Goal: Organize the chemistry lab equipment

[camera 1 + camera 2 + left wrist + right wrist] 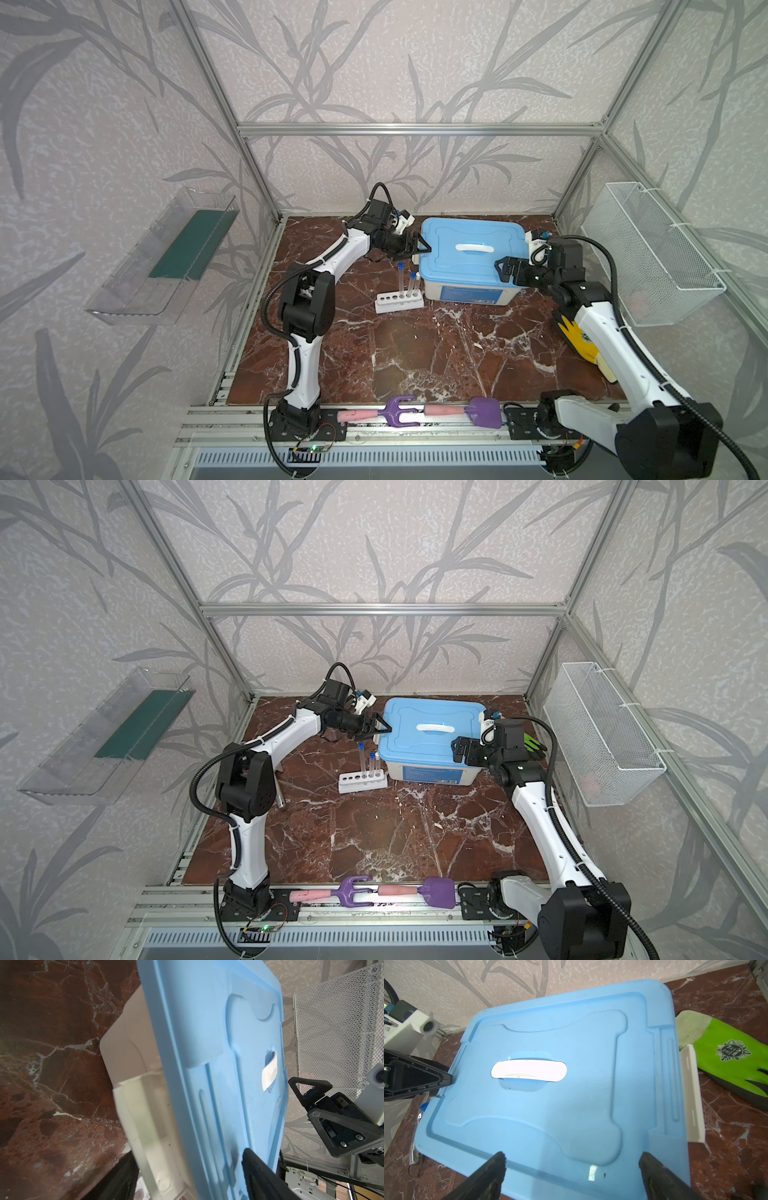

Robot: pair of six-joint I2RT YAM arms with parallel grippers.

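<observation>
A white six-hole rack point(399, 301) point(363, 782) stands on the marble floor with clear blue-capped test tubes point(401, 280) point(360, 758) upright in it. Right behind it sits a white box with a blue lid point(469, 241) point(432, 717) point(207, 1043) point(550, 1105). My left gripper point(424, 249) point(384, 729) point(187, 1155) is open. Its jaws straddle the lid's left edge and the white latch point(145, 1115), one finger over the lid and one below the latch. My right gripper point(503, 266) point(459, 748) point(573, 1157) hangs open over the lid's right front part, holding nothing.
A green glove point(534, 744) point(726, 1053) lies right of the box, a yellow glove point(579, 340) under my right arm. A purple fork point(399, 411) and shovel point(484, 412) lie on the front rail. Wire basket point(648, 253) on the right wall, clear shelf point(166, 257) on the left.
</observation>
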